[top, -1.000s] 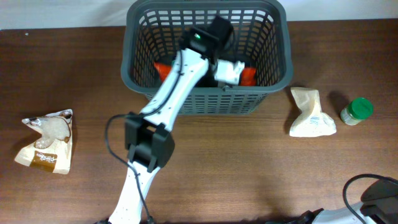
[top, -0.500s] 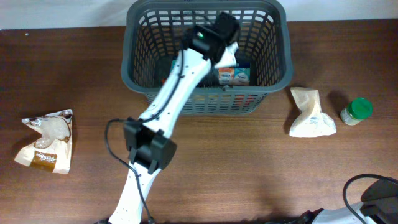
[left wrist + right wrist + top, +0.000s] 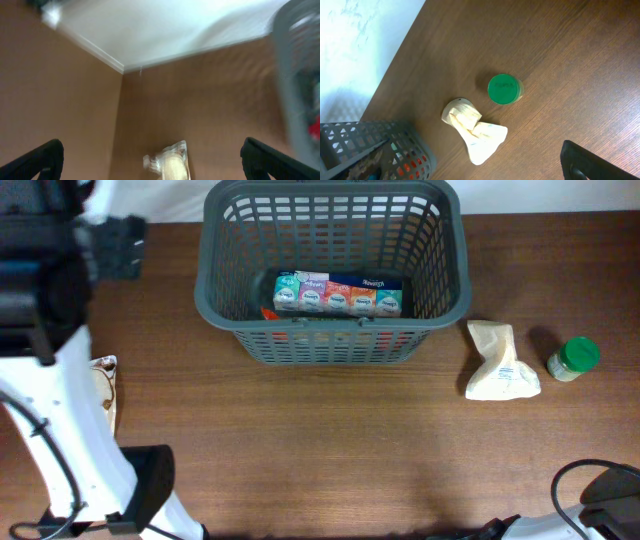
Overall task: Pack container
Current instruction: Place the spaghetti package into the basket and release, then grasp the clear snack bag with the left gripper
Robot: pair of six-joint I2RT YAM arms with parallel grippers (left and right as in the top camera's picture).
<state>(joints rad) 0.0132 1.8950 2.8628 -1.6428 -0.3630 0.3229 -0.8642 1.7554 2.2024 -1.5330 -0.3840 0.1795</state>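
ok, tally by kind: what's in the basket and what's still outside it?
Basket: 1
Multipack box, in the basket: 1
Red packet, under the box: 1
Bags outside the basket: 2, tan bag right, snack bag left
Green-lidded jar: 1
Total: 6

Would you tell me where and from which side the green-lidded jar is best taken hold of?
I would grip the jar around its round body just under the green lid, coming straight down from above: it stands upright, lid up. Probably close across its near and far sides, since the paper bag lies close on its left.
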